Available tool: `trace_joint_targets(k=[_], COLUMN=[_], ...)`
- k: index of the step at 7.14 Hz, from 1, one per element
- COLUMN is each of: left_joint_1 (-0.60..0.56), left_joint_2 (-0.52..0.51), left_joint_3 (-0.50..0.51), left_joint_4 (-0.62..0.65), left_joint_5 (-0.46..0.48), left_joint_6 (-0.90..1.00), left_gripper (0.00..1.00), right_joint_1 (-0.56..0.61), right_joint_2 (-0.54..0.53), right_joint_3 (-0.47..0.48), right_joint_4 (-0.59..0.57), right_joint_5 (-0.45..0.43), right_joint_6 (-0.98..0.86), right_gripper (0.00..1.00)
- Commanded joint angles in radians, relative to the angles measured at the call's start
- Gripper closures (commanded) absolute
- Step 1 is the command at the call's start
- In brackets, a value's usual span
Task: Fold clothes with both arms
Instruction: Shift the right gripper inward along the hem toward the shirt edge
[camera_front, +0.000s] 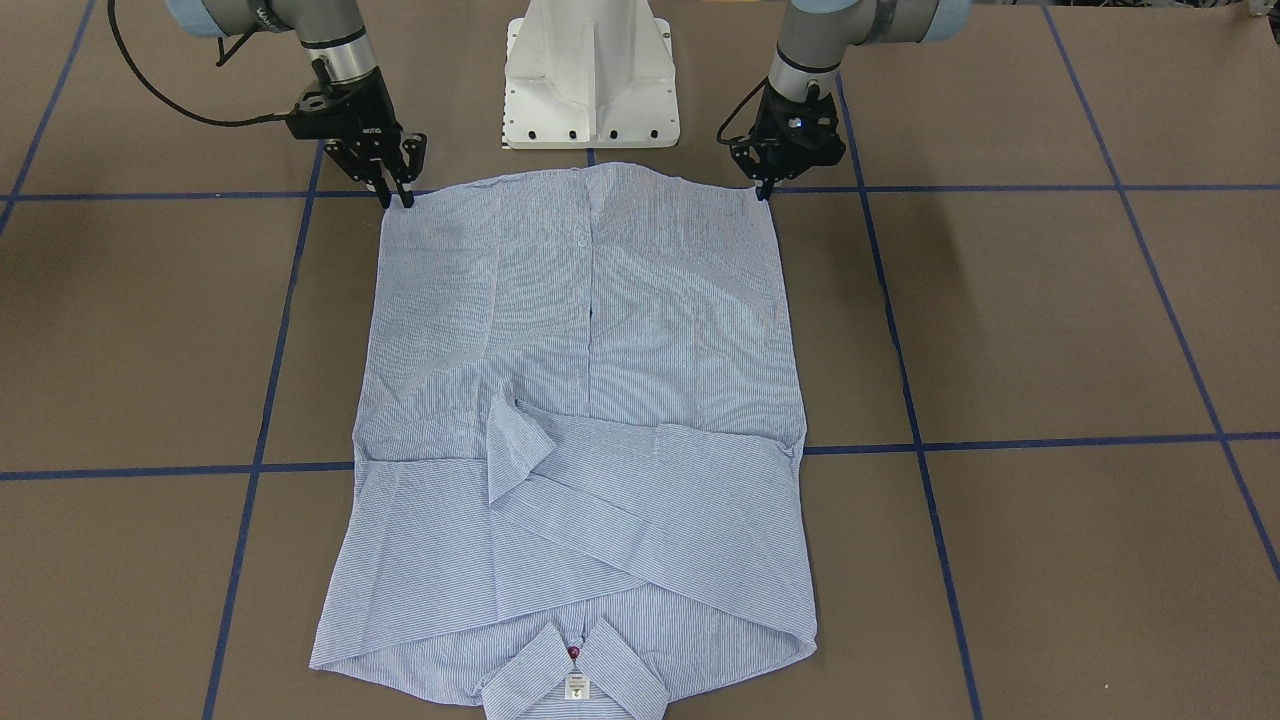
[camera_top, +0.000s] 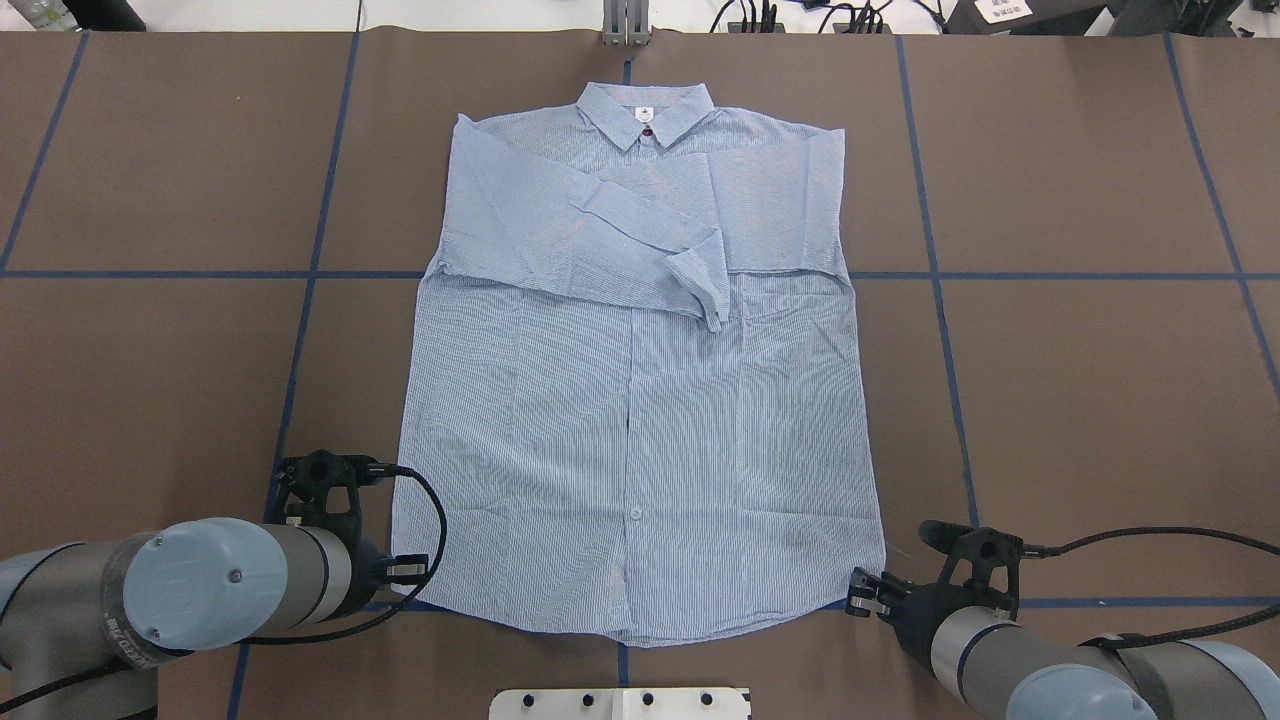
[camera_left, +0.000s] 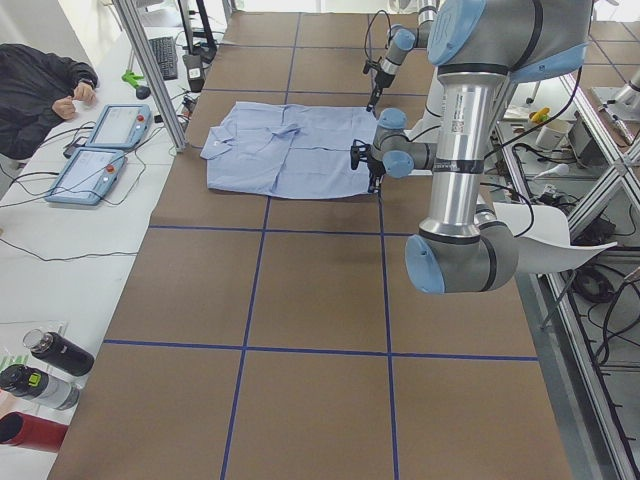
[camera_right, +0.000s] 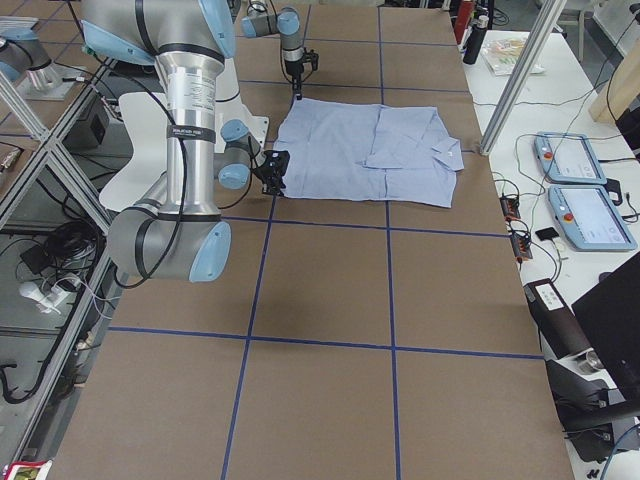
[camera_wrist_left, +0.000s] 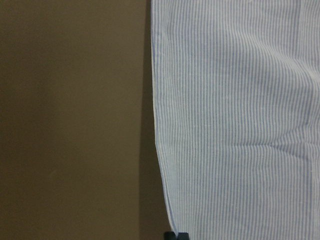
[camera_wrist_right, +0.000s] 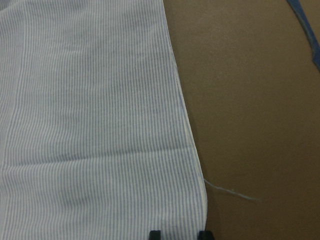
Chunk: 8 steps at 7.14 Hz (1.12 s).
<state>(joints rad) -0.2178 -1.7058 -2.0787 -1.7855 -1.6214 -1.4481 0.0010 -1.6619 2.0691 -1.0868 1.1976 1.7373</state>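
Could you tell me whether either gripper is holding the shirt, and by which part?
The left gripper looks shut on one bottom hem corner of the shirt; the right gripper is open astride the other corner, not yet gripping.

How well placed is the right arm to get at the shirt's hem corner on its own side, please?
Probably yes: the right tool hangs right at that corner of the shirt, its fingers apart over the edge, and nothing shows between them and the cloth.

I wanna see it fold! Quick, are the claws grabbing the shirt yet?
Left gripper: closed, pinching the shirt corner.
Right gripper: open, straddling the hem.
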Motion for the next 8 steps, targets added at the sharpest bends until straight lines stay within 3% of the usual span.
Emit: trace_joint_targets(k=[1, 2, 3, 6, 8], left_joint_1=[0.0, 0.0, 0.0, -0.002, -0.012], left_joint_2=[0.0, 0.0, 0.0, 0.002, 0.002], left_joint_3=[0.0, 0.0, 0.0, -0.023, -0.195], left_joint_4=[0.0, 0.0, 0.0, 0.003, 0.117], left_joint_5=[0.0, 0.0, -0.002, -0.002, -0.1], left_joint_6=[0.0, 0.0, 0.0, 0.0, 0.003], left_gripper=[1.0, 1.0, 1.0, 1.0, 1.0], right_joint_1=[0.001, 0.001, 0.001, 0.01, 0.013], right_joint_2=[0.002, 0.002, 0.002, -0.005, -0.015], right_joint_3=[-0.004, -0.004, -0.003, 0.049, 0.283], right_joint_4=[-0.002, -0.002, -0.002, -0.007, -0.219], right_joint_5=[-0.003, -0.004, -0.003, 0.008, 0.091], right_joint_6=[0.002, 0.002, 0.002, -0.001, 0.001], right_gripper=[0.64, 0.77, 1.0, 1.0, 1.0])
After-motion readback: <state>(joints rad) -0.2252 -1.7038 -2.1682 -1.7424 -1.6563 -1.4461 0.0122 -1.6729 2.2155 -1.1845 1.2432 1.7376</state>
